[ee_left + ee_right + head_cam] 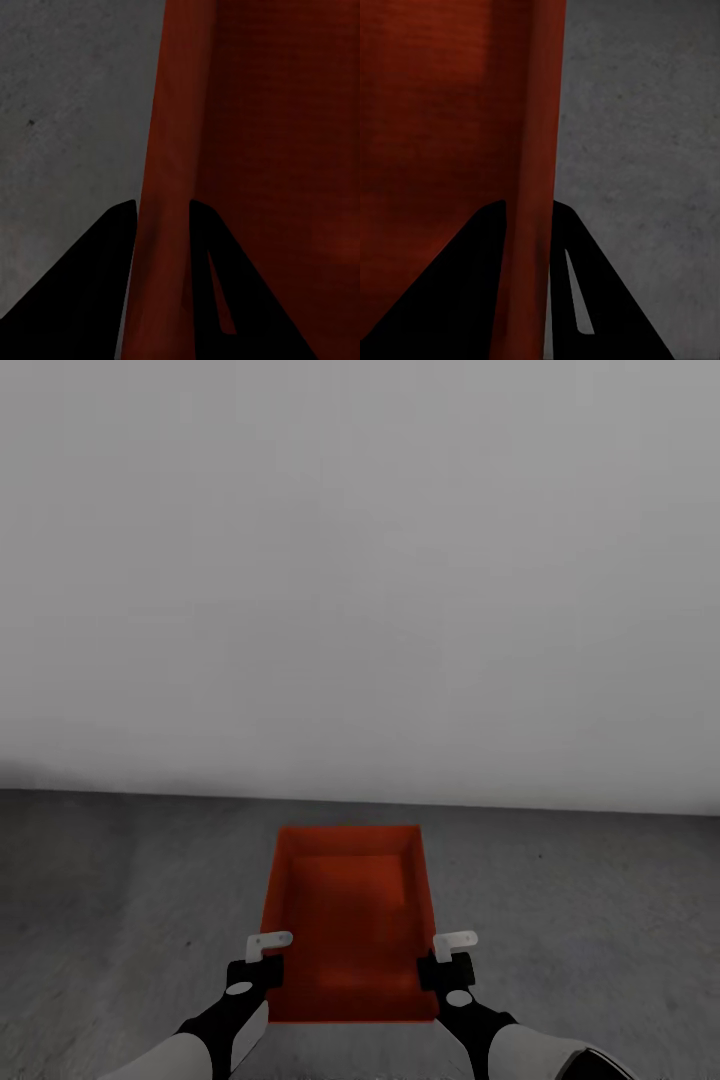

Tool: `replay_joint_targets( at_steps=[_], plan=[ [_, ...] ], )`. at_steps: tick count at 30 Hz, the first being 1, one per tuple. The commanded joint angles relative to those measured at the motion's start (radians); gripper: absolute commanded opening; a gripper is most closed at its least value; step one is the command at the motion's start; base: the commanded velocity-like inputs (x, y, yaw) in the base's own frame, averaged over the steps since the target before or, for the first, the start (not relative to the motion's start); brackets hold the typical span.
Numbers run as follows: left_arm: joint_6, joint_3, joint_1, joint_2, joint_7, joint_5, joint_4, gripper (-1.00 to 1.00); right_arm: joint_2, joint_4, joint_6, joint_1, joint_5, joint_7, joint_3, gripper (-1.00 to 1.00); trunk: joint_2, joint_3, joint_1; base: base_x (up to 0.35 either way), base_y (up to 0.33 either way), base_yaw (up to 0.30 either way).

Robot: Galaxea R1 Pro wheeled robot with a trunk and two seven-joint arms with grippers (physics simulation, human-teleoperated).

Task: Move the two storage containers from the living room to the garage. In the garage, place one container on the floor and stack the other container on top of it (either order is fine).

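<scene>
An orange-red storage container point(345, 920), open-topped, sits low over the dark grey concrete floor point(600, 920) of the garage, right in front of me. My left gripper point(268, 960) is shut on its left wall, and my right gripper point(445, 960) is shut on its right wall. In the left wrist view the thin red wall point(180, 112) runs between the dark fingers of the left gripper point(163, 206). The right wrist view has the other wall point(540, 90) pinched the same way by the right gripper point(529, 204). Whether the container touches the floor I cannot tell.
A plain pale grey wall point(360, 560) stands close ahead, meeting the floor just beyond the container. Rough concrete point(67, 112) stretches out on the left of the bin, and more concrete point(645, 150) lies on its right.
</scene>
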Motion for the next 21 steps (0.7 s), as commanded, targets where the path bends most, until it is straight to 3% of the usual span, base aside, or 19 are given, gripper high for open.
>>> replay_joint_targets(
  at_steps=[1, 21],
  plan=[
    [-0.006, 0.008, 0.0, 0.0, 0.012, -0.002, 0.0, -1.0, 0.001, -0.013, 0.002, -0.001, 0.004, -0.003, -0.073, -1.0, -0.001, -0.003, 0.0, 0.0, 0.0, 0.0],
    [-0.006, 0.006, 0.0, -0.001, 0.012, -0.005, -0.003, -1.0, 0.001, -0.013, 0.002, 0.0, 0.004, -0.003, -0.073, -1.0, -0.001, -0.034, 0.0, 0.0, 0.0, 0.0]
  ],
)
